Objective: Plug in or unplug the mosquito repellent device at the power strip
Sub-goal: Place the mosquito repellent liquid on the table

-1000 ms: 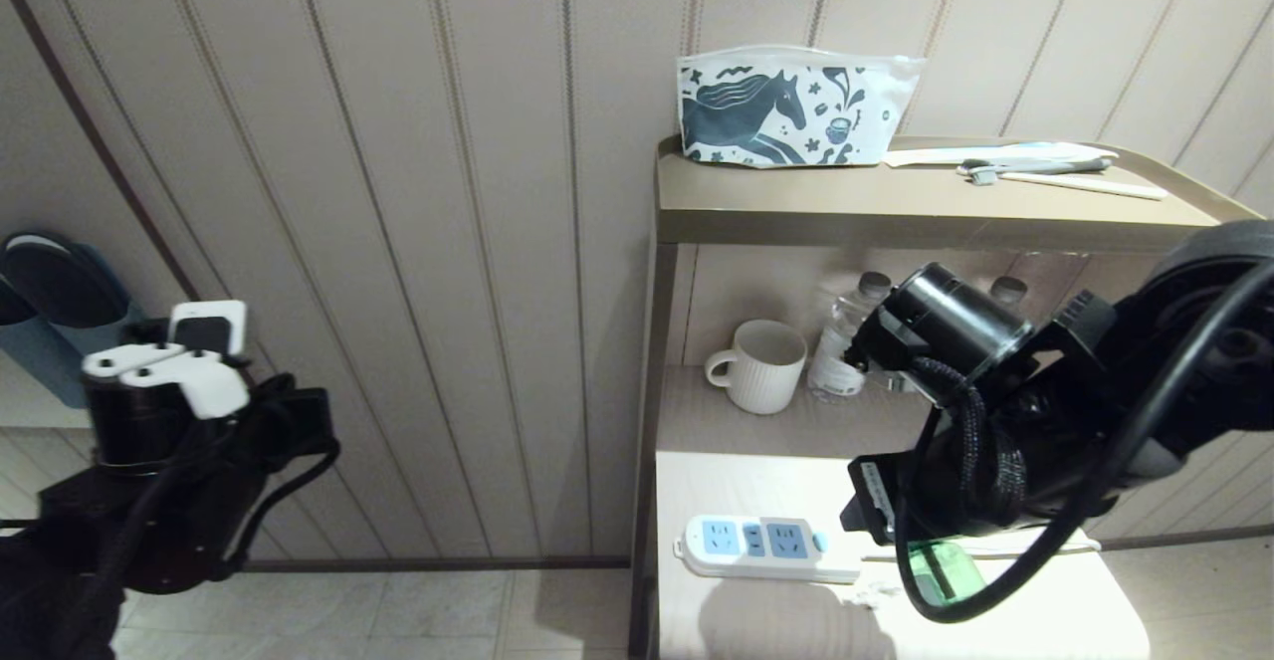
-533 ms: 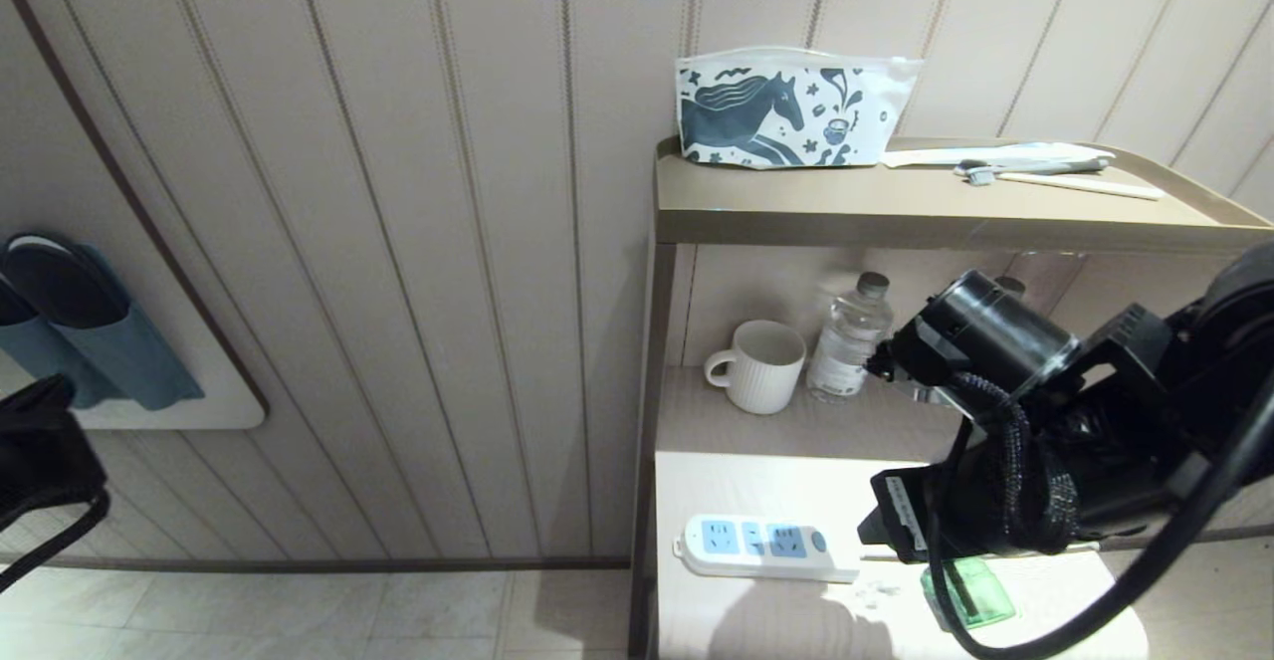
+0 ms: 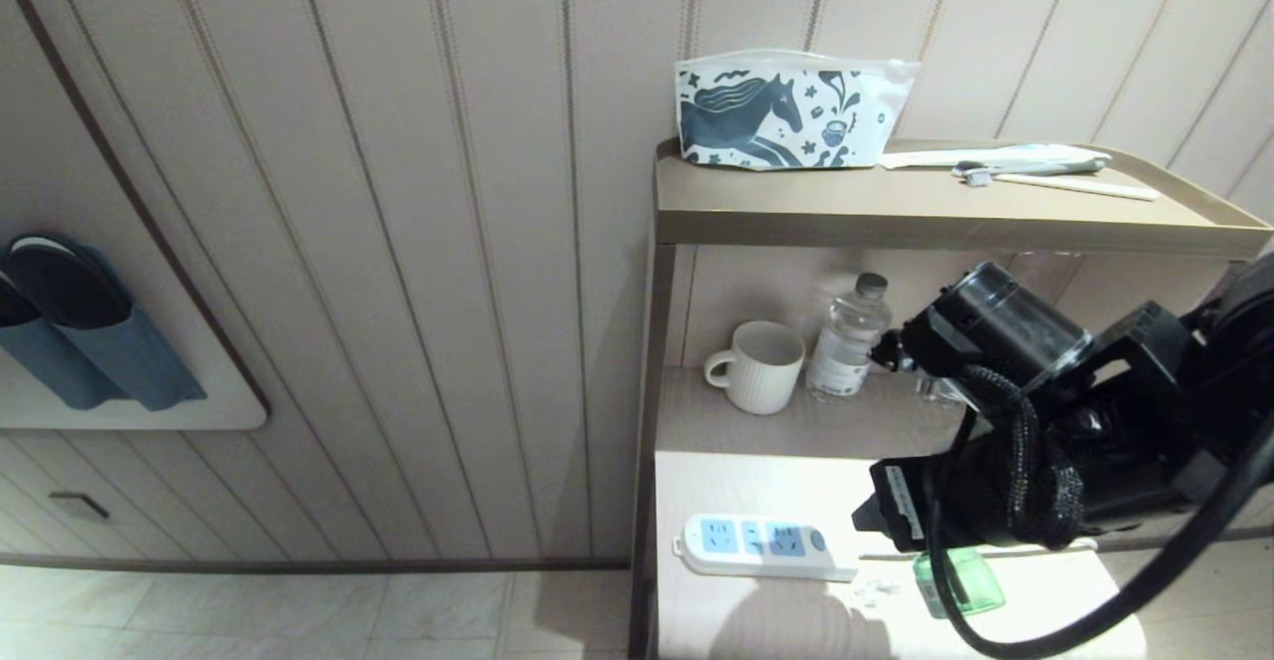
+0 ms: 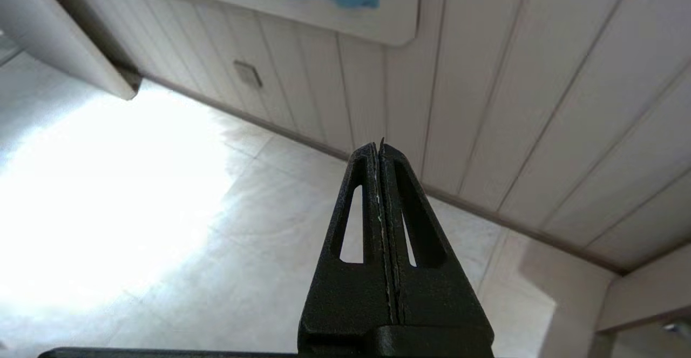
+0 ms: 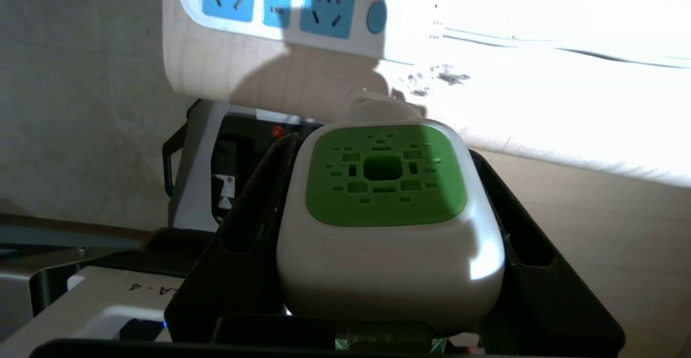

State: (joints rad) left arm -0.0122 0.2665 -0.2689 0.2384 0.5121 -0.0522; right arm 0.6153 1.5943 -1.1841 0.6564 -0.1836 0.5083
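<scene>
The right gripper (image 5: 386, 223) clasps the mosquito repellent device (image 5: 386, 223) by the two sides of its white head, one black finger (image 5: 253, 223) on either flank. The green vented face is turned towards the wrist camera; the power strip (image 5: 280, 9) lies just beyond on the pale lower shelf (image 3: 756, 486), apart from the device. In the head view the green bottle (image 3: 960, 582) shows beneath the right arm, to the right of the strip. The left gripper (image 4: 381, 207), over the tiled floor (image 4: 162, 228), is clenched and empty.
</scene>
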